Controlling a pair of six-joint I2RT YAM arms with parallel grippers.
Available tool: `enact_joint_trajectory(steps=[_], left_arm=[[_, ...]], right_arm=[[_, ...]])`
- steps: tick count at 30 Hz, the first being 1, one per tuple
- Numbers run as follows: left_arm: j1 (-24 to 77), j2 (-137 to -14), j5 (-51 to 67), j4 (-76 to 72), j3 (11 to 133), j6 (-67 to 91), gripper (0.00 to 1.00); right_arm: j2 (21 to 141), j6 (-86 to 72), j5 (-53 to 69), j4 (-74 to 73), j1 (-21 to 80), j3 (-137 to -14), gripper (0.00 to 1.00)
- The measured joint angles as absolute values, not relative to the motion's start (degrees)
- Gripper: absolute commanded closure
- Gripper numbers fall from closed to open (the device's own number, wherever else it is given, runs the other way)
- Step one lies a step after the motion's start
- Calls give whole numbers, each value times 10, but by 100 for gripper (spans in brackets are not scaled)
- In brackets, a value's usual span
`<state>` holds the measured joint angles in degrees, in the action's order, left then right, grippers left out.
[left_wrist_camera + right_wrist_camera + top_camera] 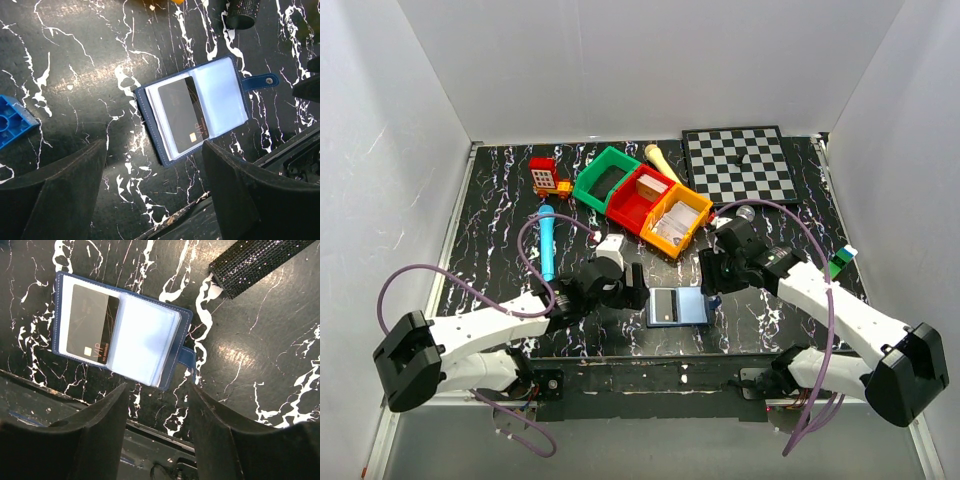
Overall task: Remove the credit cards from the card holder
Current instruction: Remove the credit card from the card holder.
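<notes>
The card holder (678, 307) lies open and flat near the table's front edge, navy outside with pale sleeves. A black credit card (184, 115) sits in its left panel; it also shows in the right wrist view (91, 325). The holder's strap with a snap (260, 81) sticks out to the right. My left gripper (635, 287) is open just left of the holder, above the table. My right gripper (705, 273) is open just above the holder's right edge. Neither touches the holder (120, 332).
Green (605, 177), red (642, 196) and yellow (676, 220) bins stand behind the holder. A chessboard (738, 163) lies at the back right. A blue toy microphone and a toy house (544, 175) lie at the left. A black glittery cylinder (252, 262) lies right of the holder.
</notes>
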<state>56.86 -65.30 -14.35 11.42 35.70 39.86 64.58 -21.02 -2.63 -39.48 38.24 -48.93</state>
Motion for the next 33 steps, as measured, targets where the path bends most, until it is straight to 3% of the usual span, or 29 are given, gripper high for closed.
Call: enact_joint_trajectory(steps=[7, 11, 14, 22, 33], left_arm=[[569, -681, -87, 77, 359, 396, 42], [569, -708, -42, 23, 360, 394, 66], [569, -751, -23, 8, 369, 391, 76], [569, -831, -19, -1, 387, 395, 87], [570, -872, -24, -2, 394, 400, 93]], right_arm=[[615, -226, 68, -319, 382, -448, 41], [573, -275, 151, -208, 382, -369, 41], [591, -301, 197, -164, 382, -354, 42], [674, -388, 236, -23, 379, -291, 46], [724, -435, 242, 37, 378, -273, 50]])
